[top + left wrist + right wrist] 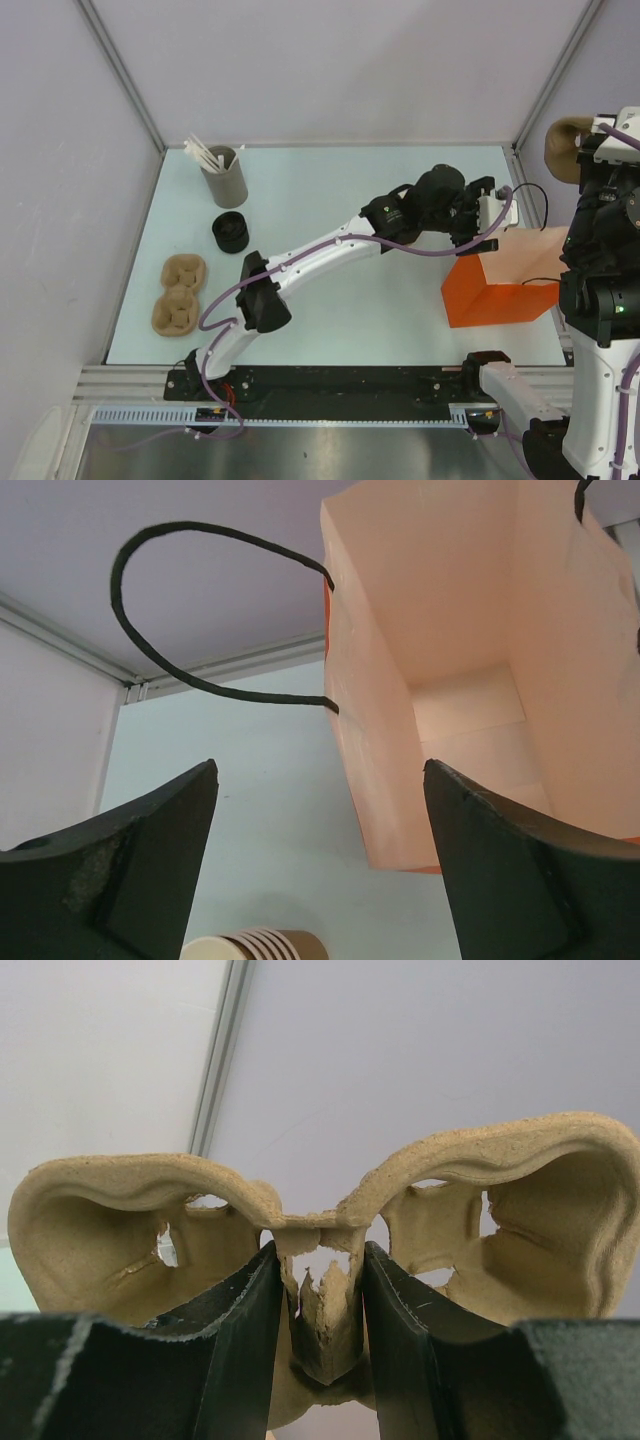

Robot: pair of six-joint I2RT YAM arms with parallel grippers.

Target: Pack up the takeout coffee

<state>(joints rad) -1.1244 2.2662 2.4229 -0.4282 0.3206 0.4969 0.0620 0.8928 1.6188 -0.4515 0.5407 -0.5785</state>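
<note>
At the table's right side, the left gripper hangs wide open and empty, facing the orange bag mouth. The right gripper clamps 1 pulp cup carrier. I cannot tell where the takeout coffee is.

My left arm: white shells, black joints, purple cable | left gripper: scuffed black | right arm, right of the orange bag: same colours, green light

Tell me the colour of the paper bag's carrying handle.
Black. The handle on the paper bag shows best in the left wrist view.
</note>
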